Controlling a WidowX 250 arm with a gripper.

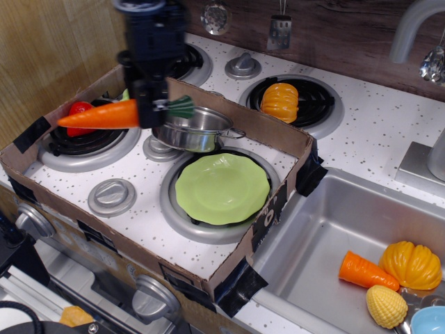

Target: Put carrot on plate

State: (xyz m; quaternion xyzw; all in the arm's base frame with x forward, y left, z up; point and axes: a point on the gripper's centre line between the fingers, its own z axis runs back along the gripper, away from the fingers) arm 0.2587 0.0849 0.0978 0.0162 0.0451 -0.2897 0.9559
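Observation:
The long orange carrot (97, 115) with a dark green stem end lies level in the air, held by my black gripper (150, 111), which is shut on it near the stem. It hangs above the left burner and the left rim of the steel pot (191, 127). The light-green plate (222, 188) sits empty on the front right burner inside the cardboard tray, to the right of and below the carrot.
A cardboard tray wall (240, 115) surrounds the stove area. A red toy (78, 110) lies on the left burner. An orange pumpkin (280, 101) sits on the back burner. The sink (327, 236) holds a short carrot piece (367, 271), a pumpkin and corn.

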